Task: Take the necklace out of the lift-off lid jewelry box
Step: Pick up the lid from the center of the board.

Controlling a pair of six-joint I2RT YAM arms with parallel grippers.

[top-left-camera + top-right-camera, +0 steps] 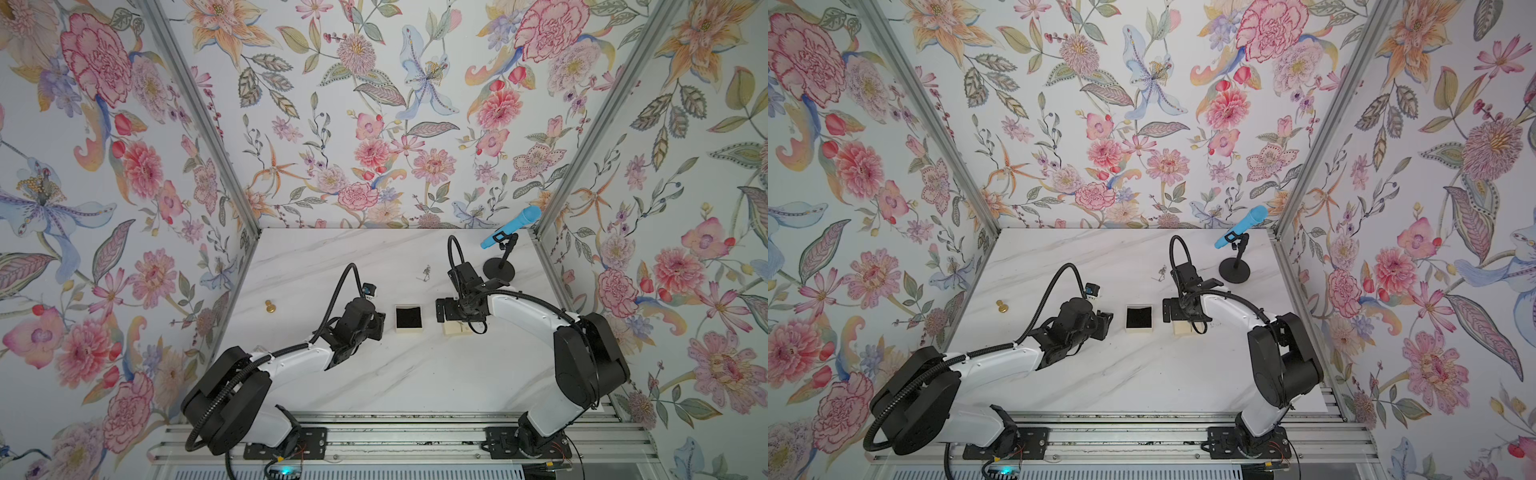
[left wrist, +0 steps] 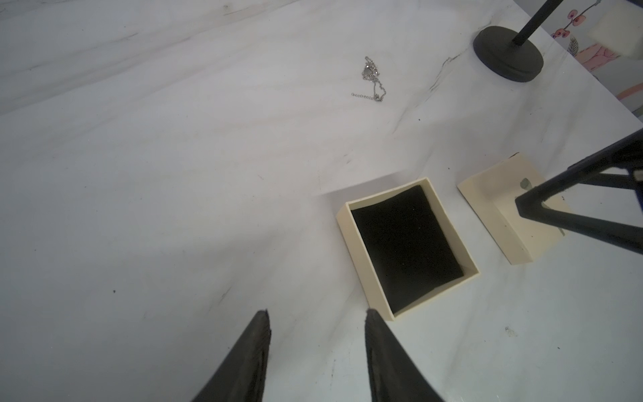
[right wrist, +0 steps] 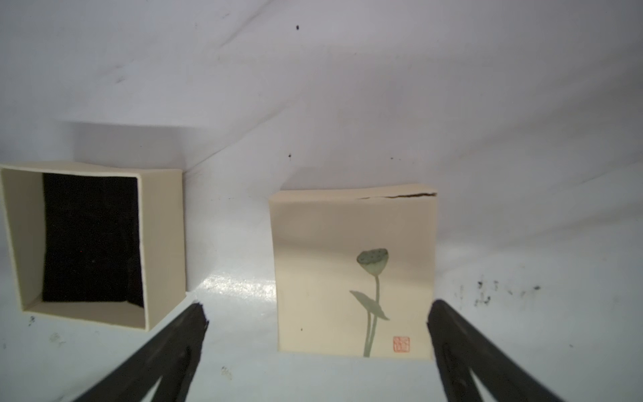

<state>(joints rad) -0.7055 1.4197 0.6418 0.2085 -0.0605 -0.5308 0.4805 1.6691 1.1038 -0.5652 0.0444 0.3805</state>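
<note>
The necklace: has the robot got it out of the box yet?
Done: the necklace lies on the table, apart from the jewelry box, whose black foam is bare; the lid rests beside it. In hand: nothing; the right hand, above the lid, and left hand stand open. Left: apparently nothing.

The table [image 2: 139,174] looks like white stone, smooth and a bit shiny. The box [image 2: 362,264] and its lid [image 3: 330,261] are cream card, matt, and the lid's edge is cracked. The foam [image 2: 407,243] in the box looks black, soft and dull. The necklace [image 2: 372,78] is shiny silver metal. The knob [image 1: 271,307] is shiny gold.
</note>
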